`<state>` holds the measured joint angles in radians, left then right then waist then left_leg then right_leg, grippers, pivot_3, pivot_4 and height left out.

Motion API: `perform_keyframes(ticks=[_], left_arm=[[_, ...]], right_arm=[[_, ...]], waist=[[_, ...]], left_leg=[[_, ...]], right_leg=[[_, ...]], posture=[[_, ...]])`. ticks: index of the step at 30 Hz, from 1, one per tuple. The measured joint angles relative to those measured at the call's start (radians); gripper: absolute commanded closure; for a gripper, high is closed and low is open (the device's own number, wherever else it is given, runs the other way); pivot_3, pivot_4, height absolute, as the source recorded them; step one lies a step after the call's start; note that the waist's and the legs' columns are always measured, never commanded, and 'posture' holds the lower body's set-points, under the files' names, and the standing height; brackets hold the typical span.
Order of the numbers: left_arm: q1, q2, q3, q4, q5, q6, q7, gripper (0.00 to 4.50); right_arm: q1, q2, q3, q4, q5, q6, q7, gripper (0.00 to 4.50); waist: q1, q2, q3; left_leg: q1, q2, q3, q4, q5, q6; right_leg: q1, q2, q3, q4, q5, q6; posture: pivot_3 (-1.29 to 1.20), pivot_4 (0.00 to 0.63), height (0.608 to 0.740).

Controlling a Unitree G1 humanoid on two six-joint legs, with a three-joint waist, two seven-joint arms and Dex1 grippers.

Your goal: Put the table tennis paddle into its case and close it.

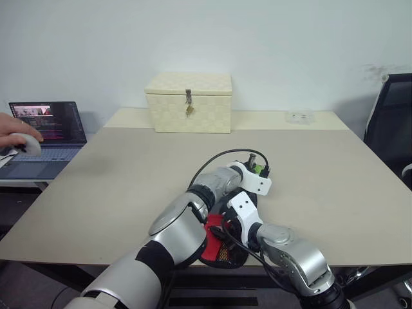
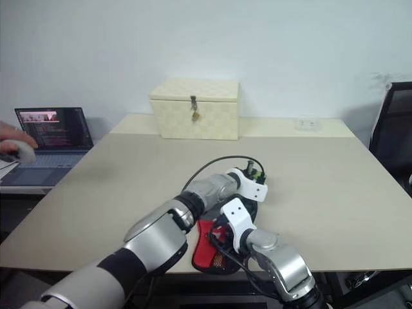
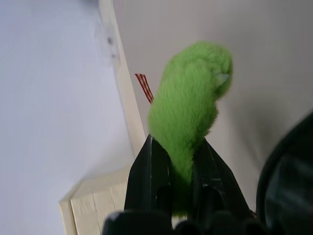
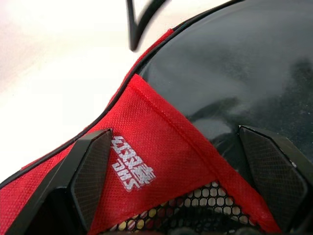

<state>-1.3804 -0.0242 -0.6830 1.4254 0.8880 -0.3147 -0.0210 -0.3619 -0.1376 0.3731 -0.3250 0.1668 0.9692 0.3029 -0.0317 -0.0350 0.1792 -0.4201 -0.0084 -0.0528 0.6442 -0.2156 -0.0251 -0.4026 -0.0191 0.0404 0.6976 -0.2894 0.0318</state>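
The case (image 1: 217, 246) lies at the table's near edge, its red panel, white logo and mesh pocket facing up. My left gripper (image 3: 181, 161) is shut on the green pompom pull (image 3: 190, 103), which sits at the case's far end (image 1: 258, 168). My right gripper (image 4: 181, 196) is open and hovers low over the red panel (image 4: 161, 142), one finger on each side of the logo. I cannot tell whether it touches the fabric. The table tennis paddle is hidden.
A cream woven box (image 1: 188, 102) with a metal latch stands at the back of the table (image 1: 129, 174). At the left, a laptop (image 1: 45, 135) and a person's hand on a mouse (image 1: 19, 138). A black chair (image 1: 393, 122) is at the right.
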Motion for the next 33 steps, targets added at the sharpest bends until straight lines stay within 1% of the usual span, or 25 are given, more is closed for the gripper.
perform_keyframes(ticks=[4,10,12,14,18,21,22,24,27,30,33], left_arm=[[0.0,-0.033,0.007,0.0,-0.014,-0.033,-0.001,4.46],[-0.001,-0.035,0.045,0.0,-0.056,-0.055,-0.045,4.46],[0.001,-0.034,0.067,0.0,-0.077,-0.061,-0.08,3.73],[0.009,-0.032,0.103,0.0,-0.111,-0.064,-0.13,3.13],[0.024,-0.021,0.158,-0.001,-0.17,-0.053,-0.199,1.65],[0.027,-0.013,0.22,-0.005,-0.229,-0.013,-0.268,0.61],[0.029,-0.013,0.246,-0.007,-0.257,0.002,-0.291,0.61],[0.033,-0.008,0.286,-0.007,-0.298,0.02,-0.317,0.61],[0.031,0.035,0.367,-0.021,-0.374,0.031,-0.34,0.61],[0.028,0.101,0.418,-0.043,-0.425,0.044,-0.344,0.61],[0.027,0.198,0.47,-0.054,-0.47,0.049,-0.344,0.61]], right_arm=[[0.0,0.001,0.004,0.0,0.0,0.0,0.001,0.0],[-0.006,0.002,0.007,0.005,0.0,0.0,0.003,0.0],[-0.011,0.001,0.007,0.005,0.0,0.0,0.006,0.0],[-0.013,0.001,0.006,0.006,0.0,-0.001,0.011,0.0],[-0.029,0.001,0.007,0.025,0.0,-0.003,0.026,0.0],[-0.046,0.001,0.008,0.052,0.0,-0.006,0.036,0.0],[-0.052,0.001,0.008,0.063,0.0,-0.008,0.039,0.0],[-0.061,0.003,0.008,0.09,0.0,-0.023,0.046,0.0],[-0.088,0.015,0.007,0.14,0.001,-0.043,0.062,0.0],[-0.106,0.026,0.0,0.182,0.0,-0.07,0.069,0.0],[-0.127,0.03,-0.006,0.224,0.0,-0.1,0.07,0.0]], waist=[[0.0,0.0,0.0],[0.0,0.001,-0.001],[0.0,0.001,-0.001],[0.0,0.001,-0.001],[-0.004,0.001,-0.001],[-0.008,0.001,-0.001],[-0.01,0.001,-0.001],[-0.014,0.001,-0.001],[-0.027,0.001,-0.001],[-0.031,0.001,-0.001],[-0.034,0.001,-0.001]], left_leg=[[0.0,0.0,0.0,0.0,0.0,0.0],[0.001,0.0,0.001,0.0,0.0,0.0],[0.001,0.0,0.001,0.0,0.0,0.0],[0.001,0.0,0.001,0.0,0.0,0.0],[0.002,0.0,0.001,0.0,0.0,0.0],[0.007,0.0,0.001,0.0,0.0,0.0],[0.01,0.001,0.001,0.0,0.0,0.0],[0.017,0.001,0.001,-0.001,0.0,0.0],[0.021,0.001,0.001,-0.001,0.0,0.0],[0.022,0.002,0.0,0.0,0.0,0.0],[0.022,0.003,-0.001,-0.001,0.0,0.0]], right_leg=[[0.0,0.0,0.0,0.0,0.0,0.0],[0.001,0.0,0.0,0.0,0.0,0.0],[0.001,0.0,0.0,0.0,0.0,0.0],[0.001,0.0,0.0,0.0,0.0,0.0],[0.001,0.0,0.001,0.0,0.0,0.0],[0.007,0.001,0.0,0.0,-0.001,0.002],[0.01,0.001,0.0,0.0,-0.003,0.004],[0.017,0.001,0.0,-0.001,-0.003,0.004],[0.019,0.002,0.001,-0.001,-0.003,0.005],[0.02,0.004,0.002,-0.001,-0.003,0.005],[0.02,0.004,0.001,0.0,-0.003,0.005]], posture=[[0.0,0.15,0.74],[0.0,0.15,0.74],[0.0,0.15,0.74],[0.0,0.15,0.74],[0.0,0.15,0.74],[0.0,0.15,0.74],[0.0,0.15,0.74],[0.0,0.15,0.74],[0.0,0.15,0.74],[0.0,0.15,0.74],[0.0,0.15,0.74]])
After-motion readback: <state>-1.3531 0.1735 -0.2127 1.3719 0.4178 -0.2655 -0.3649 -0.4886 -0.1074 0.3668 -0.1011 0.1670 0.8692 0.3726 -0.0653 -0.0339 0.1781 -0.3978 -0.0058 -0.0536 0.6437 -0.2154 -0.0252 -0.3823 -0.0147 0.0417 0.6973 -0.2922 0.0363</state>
